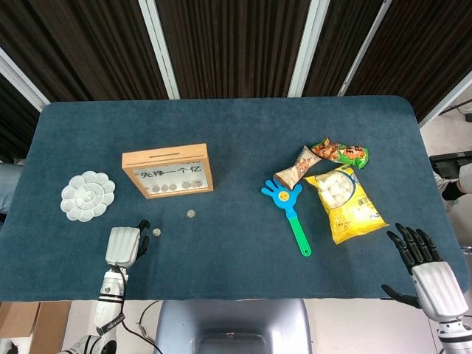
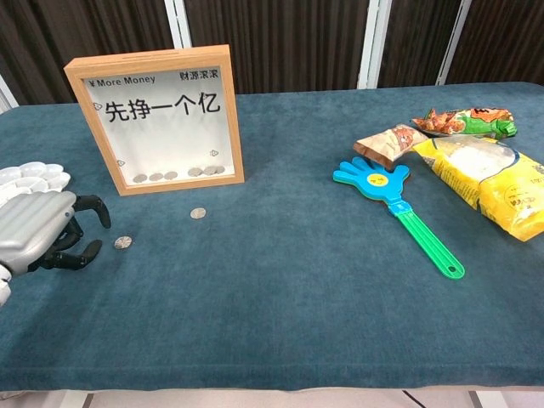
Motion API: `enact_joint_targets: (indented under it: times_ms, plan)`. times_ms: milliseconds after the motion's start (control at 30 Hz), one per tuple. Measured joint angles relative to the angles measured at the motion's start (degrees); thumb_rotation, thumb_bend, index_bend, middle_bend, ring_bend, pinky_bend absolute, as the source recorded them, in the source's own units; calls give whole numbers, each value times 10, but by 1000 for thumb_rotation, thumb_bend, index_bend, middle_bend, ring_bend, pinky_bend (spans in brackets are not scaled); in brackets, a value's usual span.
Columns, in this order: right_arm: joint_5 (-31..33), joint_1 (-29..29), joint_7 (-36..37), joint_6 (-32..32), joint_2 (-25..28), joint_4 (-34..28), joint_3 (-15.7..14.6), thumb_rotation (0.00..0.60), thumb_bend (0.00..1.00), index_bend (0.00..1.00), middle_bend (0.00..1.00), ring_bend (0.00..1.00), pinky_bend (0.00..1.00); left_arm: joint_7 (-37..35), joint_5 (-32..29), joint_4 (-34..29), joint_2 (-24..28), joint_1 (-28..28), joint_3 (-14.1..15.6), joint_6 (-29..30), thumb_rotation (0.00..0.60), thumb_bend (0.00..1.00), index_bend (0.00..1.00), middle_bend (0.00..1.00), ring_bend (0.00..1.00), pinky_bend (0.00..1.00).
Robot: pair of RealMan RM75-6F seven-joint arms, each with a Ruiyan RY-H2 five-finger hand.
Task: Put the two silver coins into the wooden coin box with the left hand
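Just left of the near coin (image 2: 123,242), the left hand (image 2: 38,228) hovers low over the table (image 2: 280,289), fingers curled down and apart, holding nothing; fingertips (image 2: 104,214) close to the coin but not on it. In the head view the same hand (image 1: 124,245) sits just left of that coin (image 1: 156,231). The far coin (image 2: 198,213) lies right of the near coin and closer to the box (image 2: 157,119), just in front of the box's lower right corner. Both coins are flat on the cloth, untouched. The box stands upright behind them; several coins show at the bottom behind its window, top slot visible in the head view (image 1: 167,154).

Progress: nothing done, both coins out of the box. Judged step: reach for the near coin. Left: pinch it, lift it, drop it in the slot, repeat for the far one. Flat coins on cloth will likely be hard to pick up.

The right hand (image 1: 424,259) is well right of the box at the table edge, fingers spread, empty. A palette (image 1: 88,195) is left of the box; a clapper (image 1: 287,210) and snack bags (image 1: 343,195) are right of it.
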Motion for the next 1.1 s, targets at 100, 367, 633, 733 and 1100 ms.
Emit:
enact_joint_targets:
  times_ms: [100, 367, 633, 733, 1100]
  plan:
    - [0, 1, -1, -1, 0, -1, 0, 600, 92, 0, 0, 0, 0, 4, -4, 7, -8, -6, 2, -2, 600, 408, 436, 1000, 1000, 1000]
    - [2, 3, -1, -5, 0, -2, 1, 600, 92, 0, 0, 0, 0, 22, -11, 8, -14, -10, 7, -8, 600, 393, 437, 1000, 1000, 1000]
    - [2, 3, 2, -3, 2, -2, 0, 600, 92, 0, 0, 0, 0, 50, -31, 15, -24, -13, 10, -23, 600, 391, 433, 1000, 1000, 1000]
    - [0, 2, 3, -2, 2, -2, 0, 600, 92, 0, 0, 0, 0, 53, -34, 17, -26, -13, 11, -25, 600, 391, 433, 1000, 1000, 1000]
    - [1, 2, 3, -2, 3, -2, 0, 600, 92, 0, 0, 0, 0, 54, -35, 20, -28, -18, 14, -22, 600, 392, 433, 1000, 1000, 1000]
